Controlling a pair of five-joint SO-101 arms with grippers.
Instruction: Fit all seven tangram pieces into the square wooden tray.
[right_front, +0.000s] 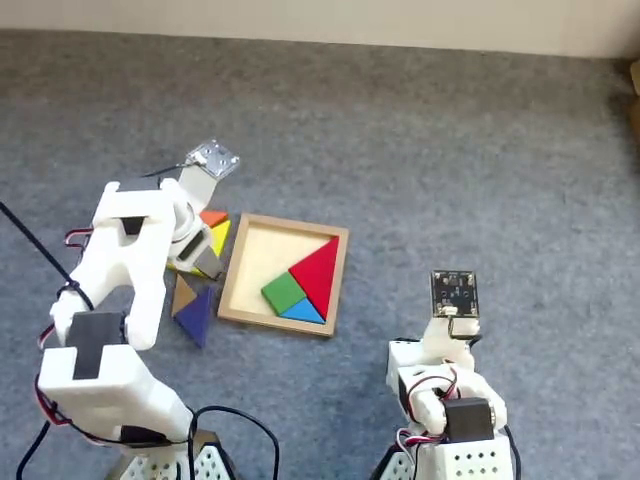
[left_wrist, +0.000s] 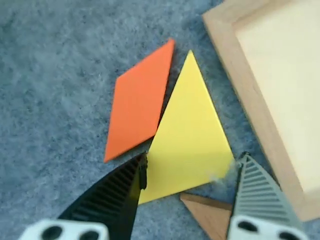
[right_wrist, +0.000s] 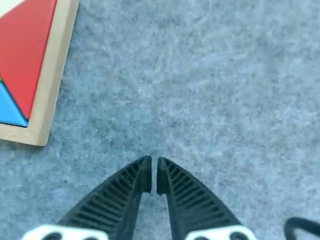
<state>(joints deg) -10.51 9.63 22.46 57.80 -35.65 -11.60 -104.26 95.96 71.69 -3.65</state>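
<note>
Left gripper (left_wrist: 191, 167) spread wide, yellow triangle (left_wrist: 187, 125) flat between its tips, tray (left_wrist: 240, 85) just beside it, right gripper (right_wrist: 154, 175) closed, empty.

This looks like a small robotics lab or hobby workroom. Two white printed arms, one left (right_front: 120, 290) and one right (right_front: 445, 400), trail bare servo cables (right_front: 240, 425) over a desk with grey carpet-like covering (right_front: 450, 150). A wooden tray (right_front: 300, 228) lies between them, and a pale wall strip (right_front: 350, 20) runs along the far edge.
</note>
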